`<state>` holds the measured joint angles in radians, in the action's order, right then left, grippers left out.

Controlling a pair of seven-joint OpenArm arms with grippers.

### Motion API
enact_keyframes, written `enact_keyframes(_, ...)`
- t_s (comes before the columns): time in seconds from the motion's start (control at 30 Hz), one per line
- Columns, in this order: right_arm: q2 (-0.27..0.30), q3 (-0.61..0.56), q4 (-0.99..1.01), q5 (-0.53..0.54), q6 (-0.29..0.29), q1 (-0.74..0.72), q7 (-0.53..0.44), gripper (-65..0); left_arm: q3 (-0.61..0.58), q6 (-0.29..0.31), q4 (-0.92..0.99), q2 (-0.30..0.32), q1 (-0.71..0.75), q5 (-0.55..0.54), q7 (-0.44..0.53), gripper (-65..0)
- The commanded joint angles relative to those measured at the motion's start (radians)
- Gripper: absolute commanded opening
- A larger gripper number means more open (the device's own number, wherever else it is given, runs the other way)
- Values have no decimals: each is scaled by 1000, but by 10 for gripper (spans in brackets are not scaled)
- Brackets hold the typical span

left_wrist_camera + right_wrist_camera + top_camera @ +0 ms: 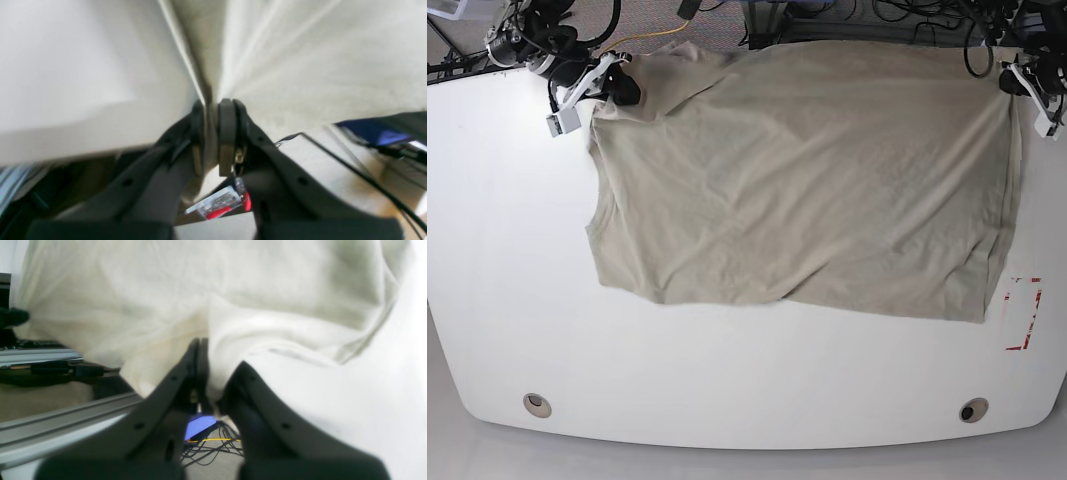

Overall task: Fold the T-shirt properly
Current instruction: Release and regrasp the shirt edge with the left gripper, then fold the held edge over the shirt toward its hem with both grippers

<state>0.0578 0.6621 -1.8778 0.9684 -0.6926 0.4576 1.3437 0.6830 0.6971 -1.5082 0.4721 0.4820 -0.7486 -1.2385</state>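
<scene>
A: How many things are out there?

B: One shirt (807, 170), one white table (727, 380), two claws. Two round holes (537, 405) sit near the table's front edge, and a red-marked rectangle (1024, 314) by its right side.

A: Where does the shirt lie?

B: Spread over the far half of the table, wrinkled, its far edge at the table's rim.

A: And the claws?

B: The left claw (213, 113) is clamped on a bunched fold of the shirt at its far corner, cloth fanning away from the pads. The right claw (203, 353) is pinched tight on the shirt's opposite far corner, fabric draped over one finger (253, 386).
</scene>
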Motion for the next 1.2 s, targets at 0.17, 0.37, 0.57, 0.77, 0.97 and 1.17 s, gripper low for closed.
enact_keyframes(0.17, 9, 8, -19, 16, -6, -1, -16, -650, 70, 1, -303, -40, -93, 7, -106, -603)
enact_keyframes(0.37, 4, 8, -26, 22, -6, 10, -16, -650, 120, 1, -403, -66, -170, 8, -158, -603)
enact_keyframes(0.57, 4, 31, -22, 65, -6, -7, -16, -650, 122, 1, -400, -66, -233, 16, -158, -603)
enact_keyframes(0.77, 4, 49, -4, 73, -6, -89, -16, -650, 113, 1, -378, -66, -309, 16, -158, -603)
enact_keyframes(0.97, 7, 49, 83, 71, -6, -190, -16, -650, 91, 1, -248, -66, -400, 16, -158, -601)
enact_keyframes(1.17, 12, 45, 211, 71, -6, -291, -16, -650, 91, 1, -78, -65, -510, 16, -158, -599)
